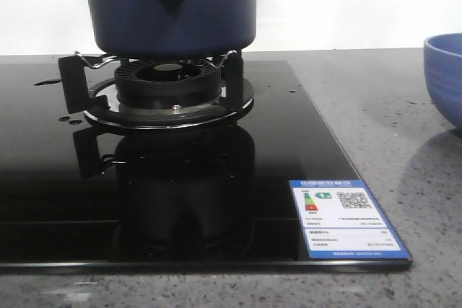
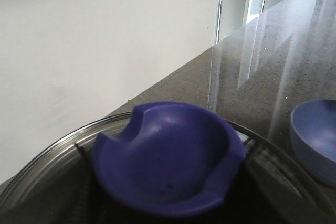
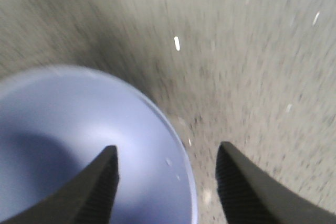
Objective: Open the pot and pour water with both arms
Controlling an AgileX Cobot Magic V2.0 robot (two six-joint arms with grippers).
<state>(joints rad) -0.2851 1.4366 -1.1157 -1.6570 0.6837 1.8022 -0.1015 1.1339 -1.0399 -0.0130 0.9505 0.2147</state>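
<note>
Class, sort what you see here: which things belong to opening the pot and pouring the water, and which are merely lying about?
Belong to the job:
pot
glass lid with its blue knob
light blue bowl
left hand
right hand, open

Lying about:
gas burner
energy label sticker
water drops

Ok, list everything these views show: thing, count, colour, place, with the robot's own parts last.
pot: one, dark navy blue, on the burner supports, handle socket facing the front camera.
lid: one, clear glass with a blue knob, close under the left wrist camera.
burner: one, black with a metal ring, under the pot.
cooktop: one, glossy black glass, set in the counter.
label: one, blue and white, on the cooktop's near right corner.
bowl: one, lighter blue, on the counter right of the cooktop.
counter: one, grey speckled.
right gripper: one, black fingers apart, over the bowl's rim.
left gripper: one, dark fingers on both sides of the lid's knob.
</note>
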